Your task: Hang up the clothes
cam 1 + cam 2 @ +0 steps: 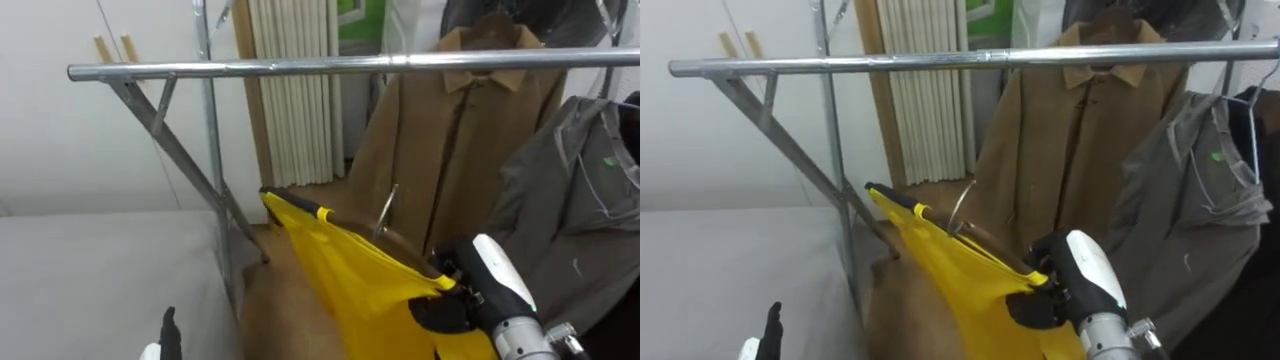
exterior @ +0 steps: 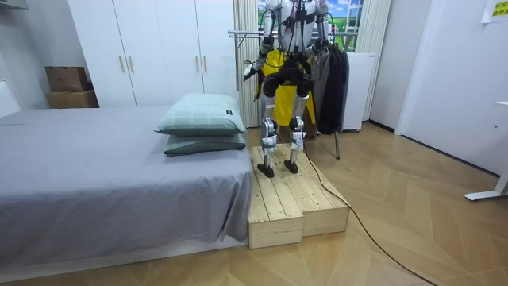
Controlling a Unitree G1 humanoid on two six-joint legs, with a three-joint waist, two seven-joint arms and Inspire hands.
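Since the hook (image 1: 387,211) sits well below the rail (image 1: 300,68) and leans sideways instead of opening toward it, we judge the main risk to be a missed catch. If the arm lifts along its present line, the hook could slide past the rail or knock against it from beneath, and the hanger (image 1: 982,236) would twist in the grasp. A second worry is the crowding along the rail's right stretch, where the brown coat (image 1: 450,150) and the grey jacket (image 1: 585,200) hang. A lift that drifts that way could snag the hook in a collar or shove those clothes along. The bare stretch toward the rail's left end looks the safer target. The yellow garment (image 1: 350,275) drapes low beneath the rail (its hem runs out of sight), and the hanger is held by one end alone. The weight therefore pulls to one side, and the cloth could slip off during a quick lift. In the room view we see the robot standing upright on the wooden platform (image 2: 294,208), facing the rail.

The right hand (image 1: 470,290), below the rail and in front of the brown coat, has its dark fingers (image 1: 440,312) curled tight round the hanger's near end, with yellow cloth bunched in the grip. We see it touching nothing else. The left hand (image 1: 167,332) shows far below the rail's left end, and it is wide open.
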